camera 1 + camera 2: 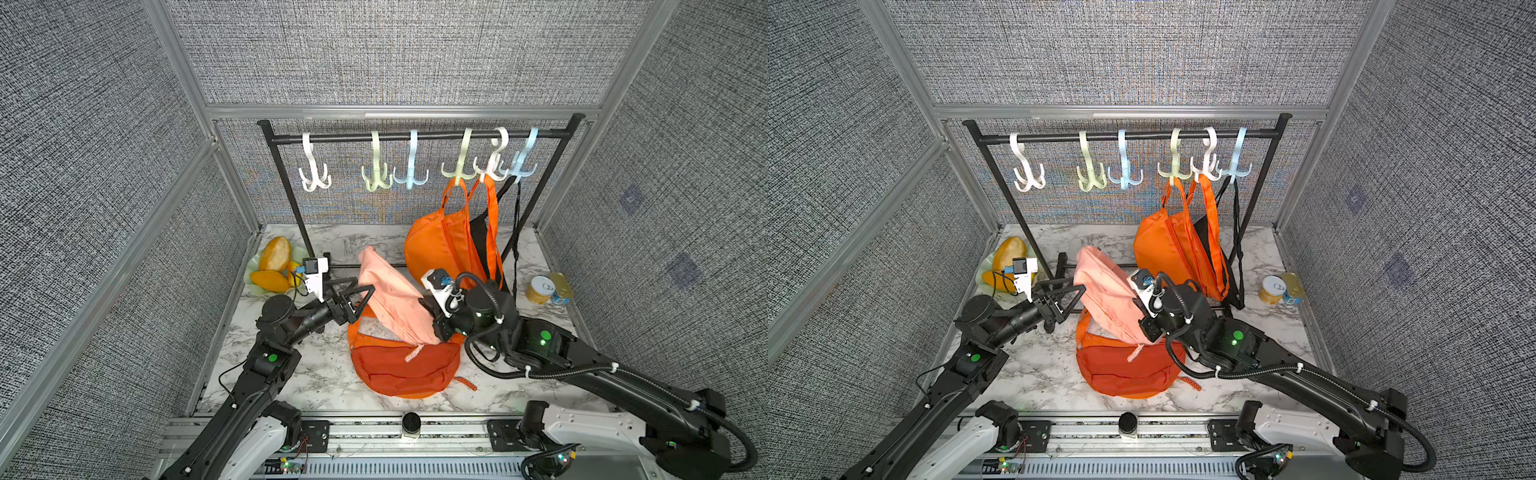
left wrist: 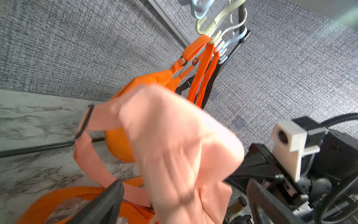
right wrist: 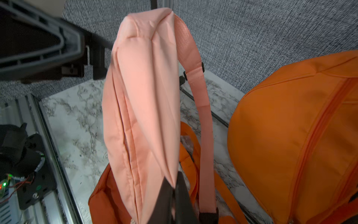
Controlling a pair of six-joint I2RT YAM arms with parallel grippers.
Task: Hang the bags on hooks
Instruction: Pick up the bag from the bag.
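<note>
Grip of right gripper [image 3: 175,187] on pink bag [image 3: 139,97]: right wrist view.

Marble table [image 1: 291,374] carries orange backpack [image 1: 403,370], two cans [image 1: 540,289], food plate [image 1: 250,272], rack [image 1: 349,137].

Our tally
We count six pastel plastic hooks [image 1: 308,151], one pale pink fabric bag [image 1: 390,299], one red-orange fabric backpack [image 1: 403,370], two tin cans [image 1: 540,289], three yellow-orange fruits [image 1: 275,253]; the hanging orange and black bags [image 1: 436,249] overlap too much to count.
</note>
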